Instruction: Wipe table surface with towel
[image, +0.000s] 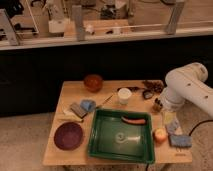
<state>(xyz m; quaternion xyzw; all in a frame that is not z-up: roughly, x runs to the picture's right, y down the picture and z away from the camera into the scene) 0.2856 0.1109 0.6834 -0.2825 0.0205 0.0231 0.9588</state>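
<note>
The table surface (75, 90) is a light tan wooden rectangle. The towel (78, 109) is a thin grey-blue rectangle lying flat on its left half, beside a rounded light-blue lump (88, 104). My white arm comes in from the right. The gripper (158, 105) hangs high over the right side of the table, just right of the white cup (124, 95). It is open with nothing in it, and it is far from the towel, with the green tray between them.
A green tray (100, 142) fills the front middle and holds an orange sausage-shaped thing (134, 120). A purple plate (68, 136) sits front left, an orange bowl (93, 82) at the back. A blue folded pad (180, 141) and an orange fruit (160, 135) lie front right.
</note>
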